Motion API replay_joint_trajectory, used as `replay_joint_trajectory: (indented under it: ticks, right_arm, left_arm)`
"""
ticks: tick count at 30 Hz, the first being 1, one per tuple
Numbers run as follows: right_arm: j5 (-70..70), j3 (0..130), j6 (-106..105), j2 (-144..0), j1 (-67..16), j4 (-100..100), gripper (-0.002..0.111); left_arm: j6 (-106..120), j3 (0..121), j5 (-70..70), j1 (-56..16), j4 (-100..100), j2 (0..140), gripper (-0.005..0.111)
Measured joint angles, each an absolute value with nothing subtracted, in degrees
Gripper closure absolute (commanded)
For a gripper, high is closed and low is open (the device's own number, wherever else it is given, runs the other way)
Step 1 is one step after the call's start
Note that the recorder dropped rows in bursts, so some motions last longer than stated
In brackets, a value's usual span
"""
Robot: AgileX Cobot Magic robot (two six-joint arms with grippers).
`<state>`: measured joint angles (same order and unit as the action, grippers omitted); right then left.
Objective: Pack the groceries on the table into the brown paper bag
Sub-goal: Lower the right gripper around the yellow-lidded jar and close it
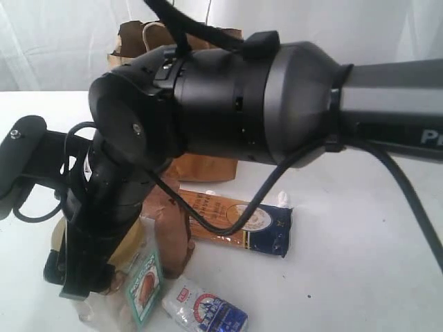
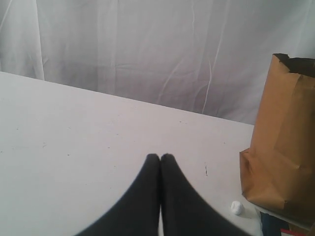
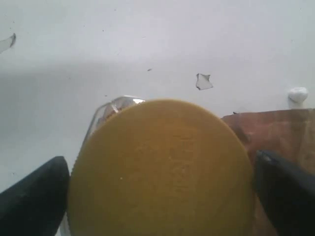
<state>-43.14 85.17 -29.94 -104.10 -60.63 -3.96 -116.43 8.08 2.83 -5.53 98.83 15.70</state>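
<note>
The jar is seen upright on the surface, dead ahead, framed between the spread, released fingers of the right end effector. The left end effector is clenched empty beside the bag.

Backdrop: white cloth curtain, hanging in vertical folds and creases across the whole rear of the scene.
White debris: small rounded crumb, matte, with an irregular outline, lying alone.
Clear debris: small translucent fragment, with a jagged, pointed outline, lying flat and apart from the crumb.
Further debris: second fragment, clear, partly cut off at the edge of the right wrist view; shape cannot be told.
</note>
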Motion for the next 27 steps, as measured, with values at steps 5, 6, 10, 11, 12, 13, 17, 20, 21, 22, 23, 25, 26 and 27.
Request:
replay_joint_trajectory:
  ticks: [5,6,10,11,12,13,17,20,21,22,23,25,26,27]
  right_arm:
    - [-41.4,85.17,-29.94,-104.22,-60.63,-2.36,0.016]
    - [-40.76,85.17,-29.94,-104.32,-60.63,-2.22,0.016]
    - [-39.13,85.17,-29.61,-104.32,-60.63,-2.01,0.016]
    - [-39.13,85.17,-29.46,-104.32,-60.63,-2.26,0.016]
    - [-39.13,85.17,-28.86,-104.32,-60.63,-2.65,0.016]
    - [-39.13,85.17,-28.09,-104.32,-60.63,-3.08,0.016]
    - [-38.95,85.17,-26.01,-104.32,-60.63,-4.23,0.015]
    - [-39.44,85.17,-25.67,-104.32,-60.63,-4.36,0.004]
    - [-39.87,85.17,-25.67,-104.32,-60.63,-4.36,0.003]
    - [-40.69,85.17,-25.67,-104.32,-60.63,-4.36,0.003]
    - [-41.16,85.17,-25.67,-104.32,-60.63,-4.36,0.003]
    - [-41.68,85.17,-25.67,-104.32,-60.63,-4.36,0.003]
    - [-41.76,85.17,-25.67,-104.32,-60.63,-4.36,0.003]
    - [-41.76,85.17,-25.67,-104.32,-60.63,-4.36,0.003]
  left_arm:
    - [-116.43,8.08,2.98,-5.53,98.83,15.7,0.107]
    - [-116.43,8.08,2.98,-5.53,98.83,15.7,0.107]
    - [-116.43,8.08,3.03,-5.53,98.83,15.7,0.107]
    - [-116.43,8.08,3.03,-5.53,98.83,15.7,0.107]
    - [-116.43,8.08,3.03,-5.53,98.83,15.7,0.107]
    - [-116.43,8.08,3.03,-5.53,98.83,15.7,0.107]
    - [-116.43,8.08,3.12,-5.53,98.83,15.7,0.107]
    - [-116.43,8.08,3.17,-5.53,98.83,15.7,0.107]
    - [-116.43,8.08,3.17,-5.53,98.83,15.7,0.107]
    - [-116.43,8.08,3.17,-5.53,98.83,15.7,0.107]
    - [-116.43,8.08,3.17,-5.53,98.83,15.7,0.107]
    - [-116.43,8.08,3.17,-5.53,98.83,15.7,0.107]
    - [-116.43,8.08,3.26,-5.53,98.83,15.7,0.107]
    - [-116.43,8.08,3.26,-5.53,98.83,15.7,0.107]
